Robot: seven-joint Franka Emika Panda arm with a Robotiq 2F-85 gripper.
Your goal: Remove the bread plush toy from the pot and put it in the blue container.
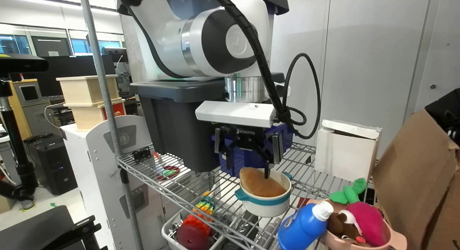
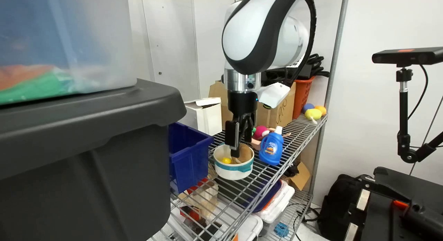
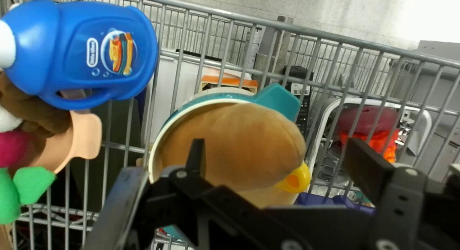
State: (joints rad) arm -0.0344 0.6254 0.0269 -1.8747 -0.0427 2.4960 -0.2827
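Nearest on the tabletop (image 1: 303,181): blue bottle (image 1: 303,226), just beside a pink bowl (image 1: 397,239) of soft toys (image 1: 366,221). Behind these, the bread plush toy (image 1: 260,183) lies tilted inside the pot (image 1: 266,208), one edge up at the rim; gripper (image 1: 248,169) hangs above, fingers spread, one tip over the toy, contact unclear. Farther back, blue container (image 1: 244,160) stands apart from the pot, beside a dark grey tote (image 1: 172,124).

Matt cloth bread toy (image 3: 248,142) in smooth pot (image 1: 266,208); glossy plastic bottle (image 3: 100,52) near pot; metal shelf (image 3: 230,15) under pot.
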